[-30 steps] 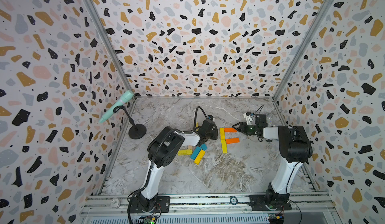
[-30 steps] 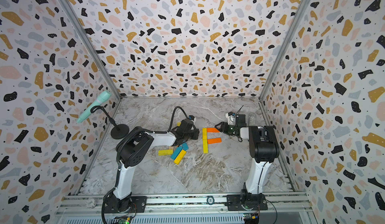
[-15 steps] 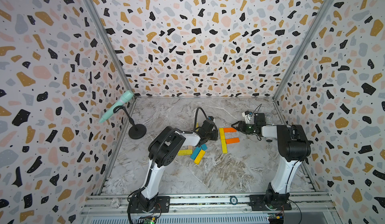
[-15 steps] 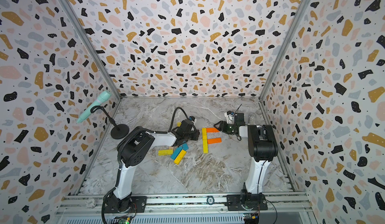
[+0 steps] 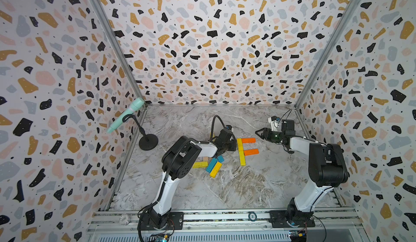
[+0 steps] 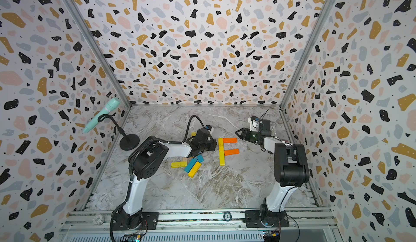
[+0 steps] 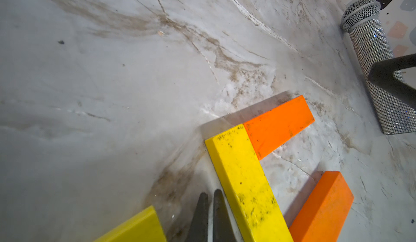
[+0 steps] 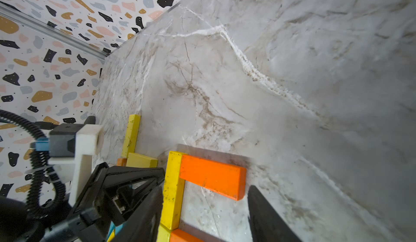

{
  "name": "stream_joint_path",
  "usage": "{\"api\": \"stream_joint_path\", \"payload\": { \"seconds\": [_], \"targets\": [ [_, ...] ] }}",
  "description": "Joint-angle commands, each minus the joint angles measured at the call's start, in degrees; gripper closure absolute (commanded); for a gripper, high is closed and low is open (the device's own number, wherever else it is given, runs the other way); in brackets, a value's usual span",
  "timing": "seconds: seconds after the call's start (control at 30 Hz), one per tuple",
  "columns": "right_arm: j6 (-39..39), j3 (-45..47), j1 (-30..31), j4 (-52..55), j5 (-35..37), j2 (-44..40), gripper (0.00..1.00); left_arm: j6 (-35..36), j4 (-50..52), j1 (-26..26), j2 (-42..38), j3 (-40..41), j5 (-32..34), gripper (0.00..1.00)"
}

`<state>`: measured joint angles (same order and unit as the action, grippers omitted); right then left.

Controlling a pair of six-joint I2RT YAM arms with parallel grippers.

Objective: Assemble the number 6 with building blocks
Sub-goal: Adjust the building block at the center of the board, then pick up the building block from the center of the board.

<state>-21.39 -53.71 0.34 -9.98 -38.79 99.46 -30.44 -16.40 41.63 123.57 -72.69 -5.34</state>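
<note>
- Top views both show the marbled counter (image 5: 247, 184), walled in terrazzo print, with two arms mounted on its front rail.
- Right arm (image 5: 324, 162) reaches toward the back right. Its jaws stand partly open with nothing between them, near the free end of the upper orange plank (image 5: 248, 140) but apart from it.
- Left arm (image 5: 180, 159) stretches low across the middle. Its jaws are pressed together and empty, and in the left wrist view the fingers (image 7: 201, 211) sit just beside the outer edge of the upper yellow plank (image 5: 239, 142).
- Mint-green microphone (image 5: 126, 114) tilts on a black stand by the left wall. A glittery silver microphone (image 7: 378, 60) lies at the counter's edge by a wall.
- Number 6 (image 6: 221, 149) lies part-built at mid-counter. The upper yellow plank and the lower yellow plank (image 5: 242, 159) lie end to end as a spine. The upper orange plank and the lower orange plank (image 5: 251, 151) branch off toward the right arm.
- Loose building blocks (image 5: 211, 165), in yellow, teal and pale wood, lie in a heap beside the left forearm. More yellow ones (image 8: 131, 135) lie behind the left jaws.
</note>
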Motion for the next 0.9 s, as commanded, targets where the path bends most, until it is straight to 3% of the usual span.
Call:
{"api": "stream_joint_path", "payload": {
  "seconds": [0.0,0.33,0.53,0.6,0.63,0.67,0.8,0.87],
  "targets": [
    [1.0,1.9,0.1,1.9,0.6,-2.7,0.39,0.9,1.6,-0.1,-0.8,1.9,-0.3,1.00],
    [5.2,3.6,2.6,4.8,1.9,-8.9,0.39,-0.3,0.2,0.2,-4.0,5.1,-1.0,1.00],
    [15.2,-0.1,12.5,12.3,10.5,-14.3,0.37,3.5,7.2,-0.7,-18.3,1.3,7.0,0.99],
    [16.6,-1.5,16.4,13.2,12.4,-14.5,0.36,4.2,8.3,-1.2,-25.0,1.4,9.6,0.82],
    [16.7,-2.5,18.5,13.4,13.2,-13.9,0.36,4.6,9.0,-1.4,-28.4,2.1,11.5,0.64],
    [16.6,-3.5,20.2,13.6,13.9,-13.1,0.36,5.0,9.9,-1.7,-32.1,3.2,13.7,0.52],
    [18.7,-9.8,28.2,16.6,17.6,-6.5,0.33,4.8,11.2,-4.7,-44.2,11.7,19.4,0.18],
    [20.7,-12.7,30.8,17.9,19.2,-3.0,0.32,3.3,11.0,-7.6,-49.2,17.5,19.6,0.08]
  ]
}}
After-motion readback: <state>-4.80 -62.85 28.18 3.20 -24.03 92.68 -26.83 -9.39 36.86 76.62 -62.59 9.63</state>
